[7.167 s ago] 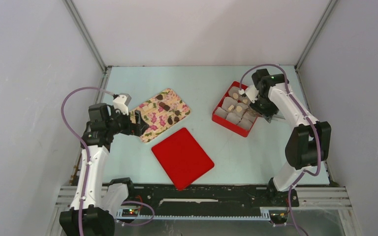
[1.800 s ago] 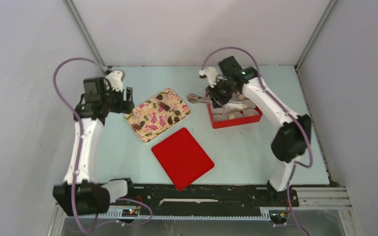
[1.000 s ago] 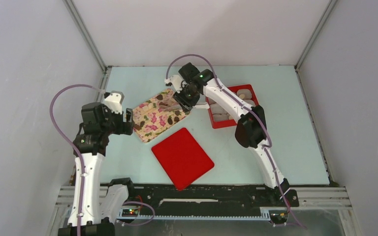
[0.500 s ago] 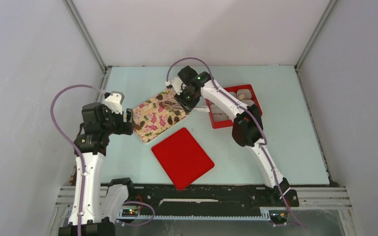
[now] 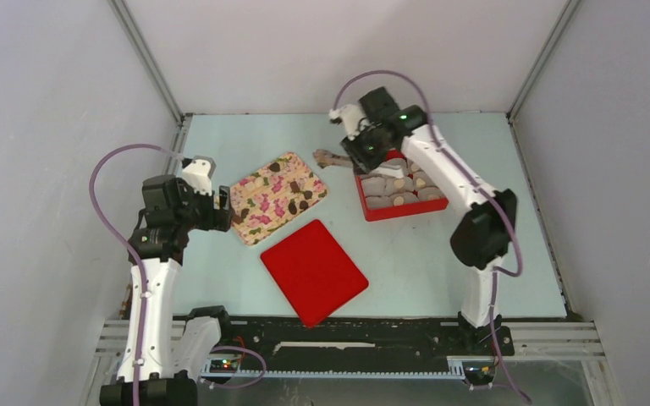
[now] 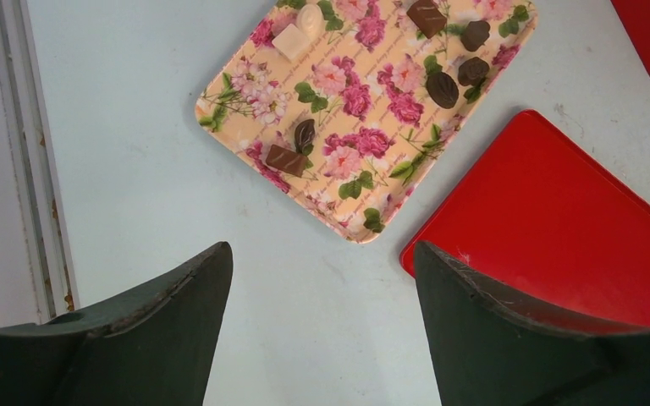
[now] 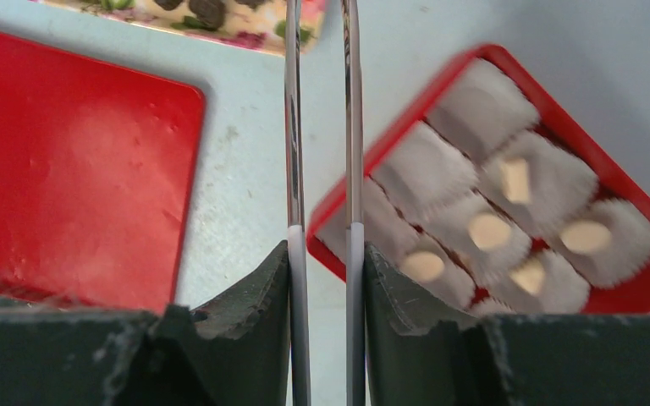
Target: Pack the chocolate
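Chocolate (image 6: 443,89): dark and pale pieces on floral tray (image 6: 220,106), ahead of spread left tool (image 6: 320,254), well apart. We see pale lumps (image 7: 488,230) in paper cups (image 7: 482,106) of red box (image 7: 389,144), right of tweezers (image 7: 292,127) pinched by right tool (image 7: 326,249).

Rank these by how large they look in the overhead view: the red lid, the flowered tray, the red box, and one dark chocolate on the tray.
1. Red lid, largest.
2 and 3. Flowered tray and red box: they look alike, and the box is partly hidden, so they are not ranked.
4. Dark chocolate, smallest.
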Robot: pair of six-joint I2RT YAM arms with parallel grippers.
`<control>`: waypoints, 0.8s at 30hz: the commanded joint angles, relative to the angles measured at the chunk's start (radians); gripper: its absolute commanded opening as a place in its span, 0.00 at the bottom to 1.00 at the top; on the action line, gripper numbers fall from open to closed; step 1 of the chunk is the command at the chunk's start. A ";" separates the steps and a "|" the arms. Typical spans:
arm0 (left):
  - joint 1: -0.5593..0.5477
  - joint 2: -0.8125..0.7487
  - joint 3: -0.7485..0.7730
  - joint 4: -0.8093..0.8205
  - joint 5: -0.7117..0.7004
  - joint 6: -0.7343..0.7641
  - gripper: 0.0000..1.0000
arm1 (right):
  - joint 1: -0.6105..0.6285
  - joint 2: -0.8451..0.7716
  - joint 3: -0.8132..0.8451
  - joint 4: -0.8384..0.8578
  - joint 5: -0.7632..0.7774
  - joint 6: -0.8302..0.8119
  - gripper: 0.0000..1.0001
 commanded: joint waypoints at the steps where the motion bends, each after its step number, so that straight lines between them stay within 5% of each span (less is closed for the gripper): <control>1: 0.010 0.007 -0.016 0.036 0.035 -0.011 0.83 | -0.092 -0.138 -0.089 0.060 -0.023 -0.011 0.26; 10: 0.010 0.026 -0.012 0.039 0.049 -0.014 0.83 | -0.304 -0.186 -0.238 0.084 -0.134 0.029 0.25; 24: 0.010 0.027 -0.014 0.034 0.056 -0.018 0.83 | -0.351 -0.074 -0.254 0.124 -0.194 0.054 0.26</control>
